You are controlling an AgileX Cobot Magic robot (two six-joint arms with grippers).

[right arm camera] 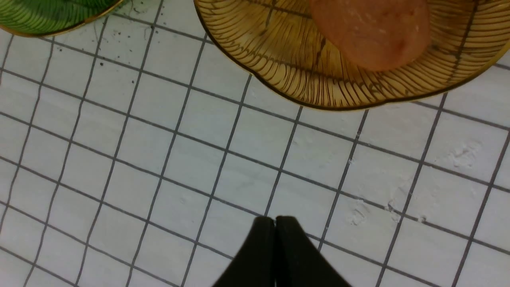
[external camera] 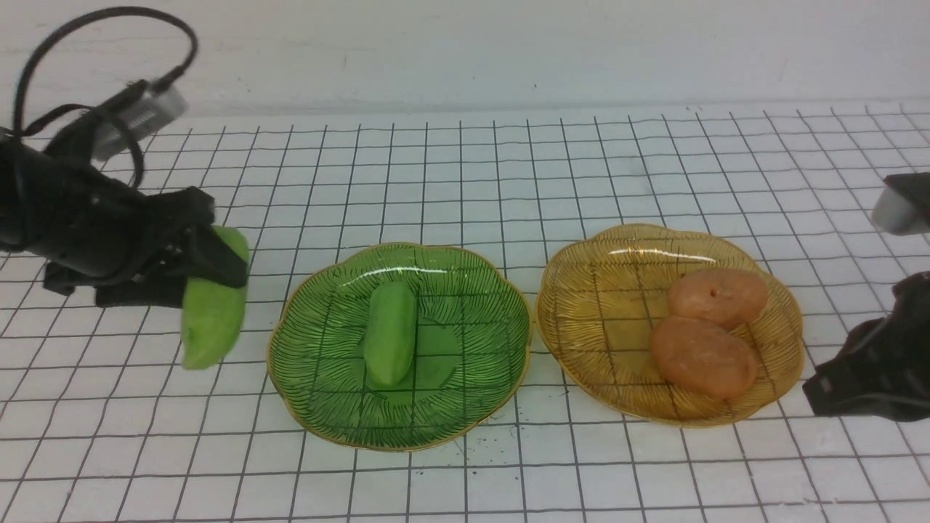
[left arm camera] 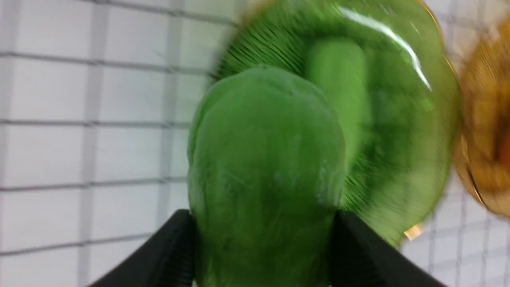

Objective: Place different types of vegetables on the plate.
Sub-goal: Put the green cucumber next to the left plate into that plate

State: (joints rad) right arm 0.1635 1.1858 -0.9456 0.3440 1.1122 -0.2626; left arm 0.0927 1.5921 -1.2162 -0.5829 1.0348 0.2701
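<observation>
One cucumber piece hangs clamped in the left gripper at middle left, just beside the green plate holding a second cucumber, so next it likely needs carrying right over that plate and releasing; the right gripper sits pinched together, empty.

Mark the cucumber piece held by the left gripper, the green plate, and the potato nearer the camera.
held cucumber piece (external camera: 211,319), front view, on its lower half hanging free.
green plate (external camera: 472,305), front view, on the bare ribbed wall at its right side.
nearer potato (external camera: 703,357), front view, on its middle.
</observation>
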